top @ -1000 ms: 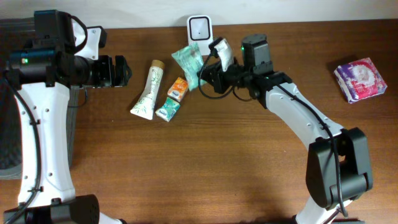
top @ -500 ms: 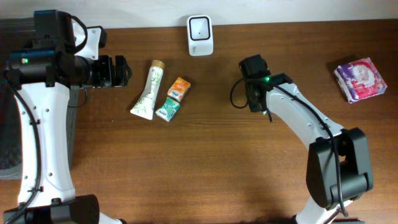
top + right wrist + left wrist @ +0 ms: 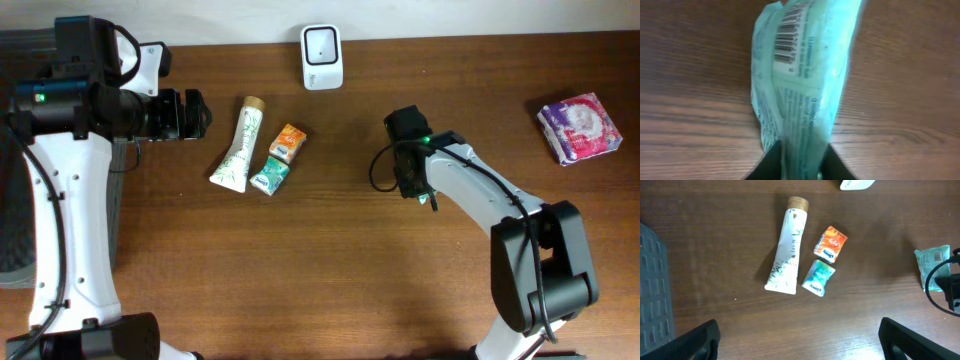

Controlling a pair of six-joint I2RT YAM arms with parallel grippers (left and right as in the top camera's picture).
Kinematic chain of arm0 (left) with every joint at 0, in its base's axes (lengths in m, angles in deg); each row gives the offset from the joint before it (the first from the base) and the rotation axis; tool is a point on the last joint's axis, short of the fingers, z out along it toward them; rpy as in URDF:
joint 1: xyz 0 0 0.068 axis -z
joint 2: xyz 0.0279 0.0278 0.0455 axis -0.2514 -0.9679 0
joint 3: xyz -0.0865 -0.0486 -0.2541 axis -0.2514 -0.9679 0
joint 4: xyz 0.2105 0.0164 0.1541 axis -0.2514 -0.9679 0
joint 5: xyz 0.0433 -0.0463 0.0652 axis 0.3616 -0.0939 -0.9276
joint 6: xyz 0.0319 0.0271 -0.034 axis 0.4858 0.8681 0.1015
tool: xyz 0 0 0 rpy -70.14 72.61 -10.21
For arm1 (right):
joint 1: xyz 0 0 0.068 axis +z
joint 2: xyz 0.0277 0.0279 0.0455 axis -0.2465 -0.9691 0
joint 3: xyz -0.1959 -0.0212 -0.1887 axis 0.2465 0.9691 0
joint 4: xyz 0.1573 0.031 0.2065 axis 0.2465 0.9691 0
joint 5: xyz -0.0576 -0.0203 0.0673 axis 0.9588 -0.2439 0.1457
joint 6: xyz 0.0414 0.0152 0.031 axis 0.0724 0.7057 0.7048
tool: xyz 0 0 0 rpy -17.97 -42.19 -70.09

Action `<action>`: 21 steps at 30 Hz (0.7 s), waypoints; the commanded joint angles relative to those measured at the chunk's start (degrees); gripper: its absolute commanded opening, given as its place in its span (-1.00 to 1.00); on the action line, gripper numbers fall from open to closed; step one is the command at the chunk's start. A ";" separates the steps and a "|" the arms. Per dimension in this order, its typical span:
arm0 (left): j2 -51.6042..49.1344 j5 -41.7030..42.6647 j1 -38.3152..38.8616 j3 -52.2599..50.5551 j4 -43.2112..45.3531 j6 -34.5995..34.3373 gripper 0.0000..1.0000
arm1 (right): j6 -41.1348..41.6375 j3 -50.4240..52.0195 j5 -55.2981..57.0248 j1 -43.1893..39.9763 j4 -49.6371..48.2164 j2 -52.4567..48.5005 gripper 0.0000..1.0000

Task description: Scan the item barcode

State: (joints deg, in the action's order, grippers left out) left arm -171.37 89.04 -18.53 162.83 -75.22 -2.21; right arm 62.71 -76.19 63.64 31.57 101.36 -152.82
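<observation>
While barcode [image 3: 790, 35] faces up, right pincer [image 3: 802, 161] pinches green packet [image 3: 807, 95].

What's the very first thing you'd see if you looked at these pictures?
The pale green plastic packet fills the right wrist view, its black barcode facing up and its near end pinched in the right gripper over the brown wooden table. From overhead, a white box-shaped scanner stands at the table's far edge, and a pink and purple wrapped pack lies alone at the table's right end.
</observation>
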 commanded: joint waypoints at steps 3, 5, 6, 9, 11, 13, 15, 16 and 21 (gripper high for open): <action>-0.04 0.61 0.07 0.20 -0.07 0.04 0.98 | 0.57 0.44 -4.31 2.14 0.22 -0.31 -0.27; -0.04 0.61 0.07 0.20 -0.07 0.04 0.98 | 0.55 0.02 -4.28 4.31 0.22 -0.31 -0.22; -0.04 0.61 0.07 0.20 -0.07 0.04 0.98 | 0.55 -0.46 -4.07 5.51 0.22 -0.31 -0.22; -0.04 0.61 0.07 0.20 -0.07 0.04 0.98 | 0.52 -2.84 -2.40 9.22 0.11 -0.31 -0.22; -0.04 0.61 0.07 0.20 -0.07 0.04 0.98 | 0.52 -2.93 0.39 10.95 -0.22 -0.31 -0.21; -0.04 0.61 0.07 0.20 -0.07 0.04 0.98 | 0.52 -2.93 2.23 11.67 -0.24 -0.33 -0.47; -0.04 0.61 0.07 0.20 -0.07 0.04 0.98 | 0.52 -2.93 2.21 11.67 -0.26 -0.33 -0.53; -0.04 0.61 0.07 0.20 -0.07 0.04 0.99 | 0.52 -2.93 2.12 11.67 -0.59 -0.33 -0.53; -0.04 0.61 0.07 0.20 -0.07 0.04 0.98 | 0.55 -2.93 -11.37 11.67 -9.57 -0.33 -0.36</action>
State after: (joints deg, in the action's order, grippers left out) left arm -171.37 89.07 -18.53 162.83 -75.29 -2.21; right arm 62.73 -78.18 60.76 43.04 94.63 -152.82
